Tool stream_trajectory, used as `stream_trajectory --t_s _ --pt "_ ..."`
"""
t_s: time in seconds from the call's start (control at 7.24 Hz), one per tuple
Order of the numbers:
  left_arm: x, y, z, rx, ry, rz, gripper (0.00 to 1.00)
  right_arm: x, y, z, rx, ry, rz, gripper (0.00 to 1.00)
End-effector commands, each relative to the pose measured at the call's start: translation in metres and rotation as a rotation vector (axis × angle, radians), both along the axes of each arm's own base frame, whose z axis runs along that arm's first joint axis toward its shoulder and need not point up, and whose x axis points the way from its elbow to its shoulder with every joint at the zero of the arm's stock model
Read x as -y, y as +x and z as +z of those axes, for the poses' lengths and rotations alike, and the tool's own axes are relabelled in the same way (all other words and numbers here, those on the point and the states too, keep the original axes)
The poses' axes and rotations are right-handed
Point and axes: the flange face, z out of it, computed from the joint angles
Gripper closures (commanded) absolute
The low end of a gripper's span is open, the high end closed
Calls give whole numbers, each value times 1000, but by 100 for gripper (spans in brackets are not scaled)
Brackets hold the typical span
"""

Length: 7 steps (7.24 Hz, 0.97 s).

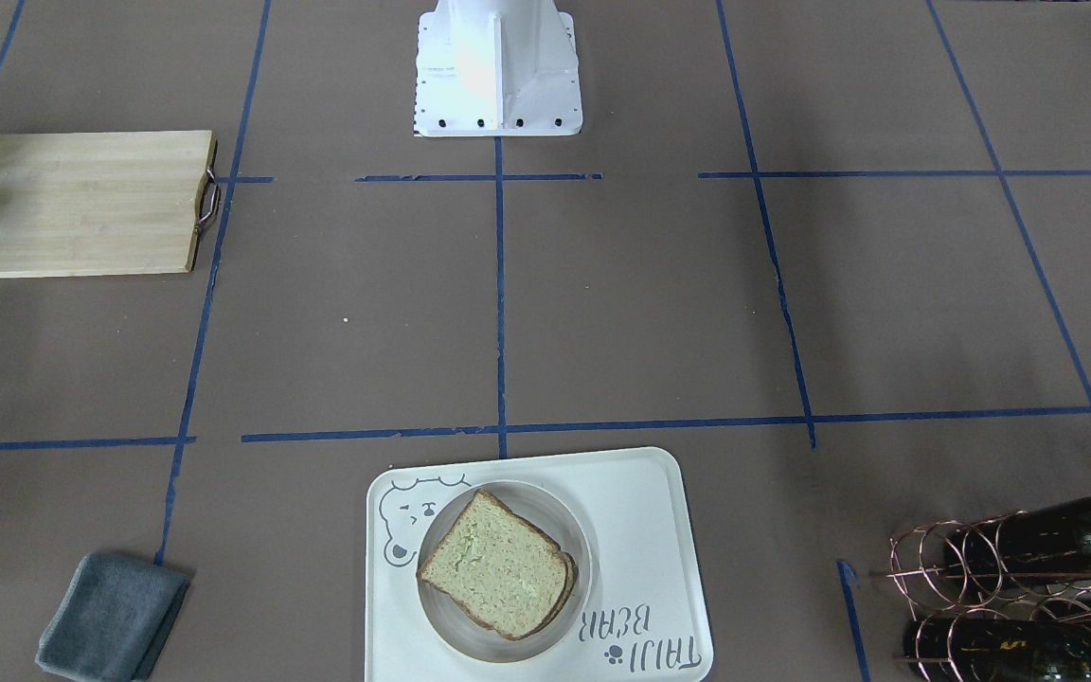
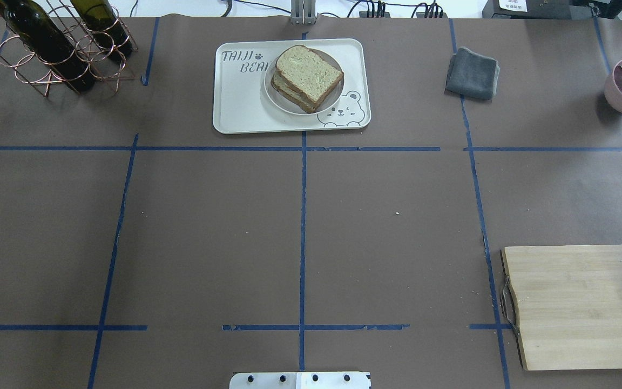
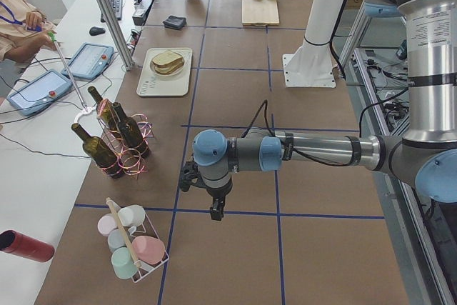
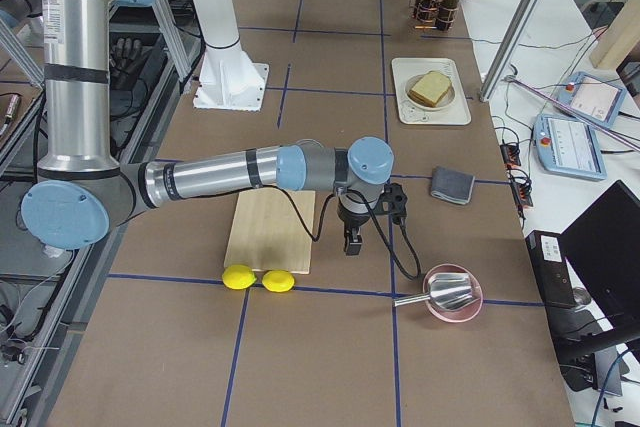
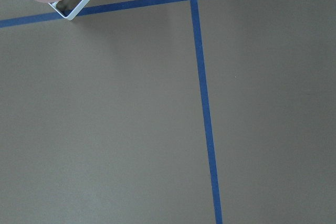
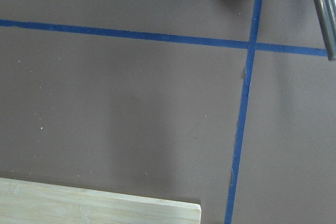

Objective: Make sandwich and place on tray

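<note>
**Sandwich** [image 2: 306, 77]: assembled, on the dish [image 1: 451, 620], which sits on the tray [image 2: 235, 102]. You will find it at the table's far edge, centre, with the tray's long axis running left to right. Placement looks done.

**Left gripper** [image 3: 216, 208]: over bare table at the left end, past the bottle rack [image 3: 118, 141], well apart from the tray. You cannot tell how far it is open.

**Right gripper** [image 4: 352, 242]: at the right end, between the cutting board [image 4: 268, 229] and the pink bowl [image 4: 452, 292], also well apart from the tray. Its opening cannot be told either.

Neither arm is clearly the nearer.

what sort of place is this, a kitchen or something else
Probably a robotics lab, not a kitchen: a paper-covered table gridded with blue tape, a left arm and right arm reaching over it, and control tablets on a side bench.
</note>
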Motion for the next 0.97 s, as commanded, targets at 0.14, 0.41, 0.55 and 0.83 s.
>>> stream_trajectory --t_s 0.14,0.41,0.55,0.83 --pt "5 10 -7 -10 42 21 0 0 -11 1 2 -10 -17 0" --pt "5 11 -7 -25 39 21 0 0 -15 0 -1 -20 -14 0" --pt "5 15 -10 -67 37 22 0 0 -17 3 -3 -23 -20 0" --pt "5 15 -10 -67 36 22 0 0 -19 -2 4 -19 -21 0"
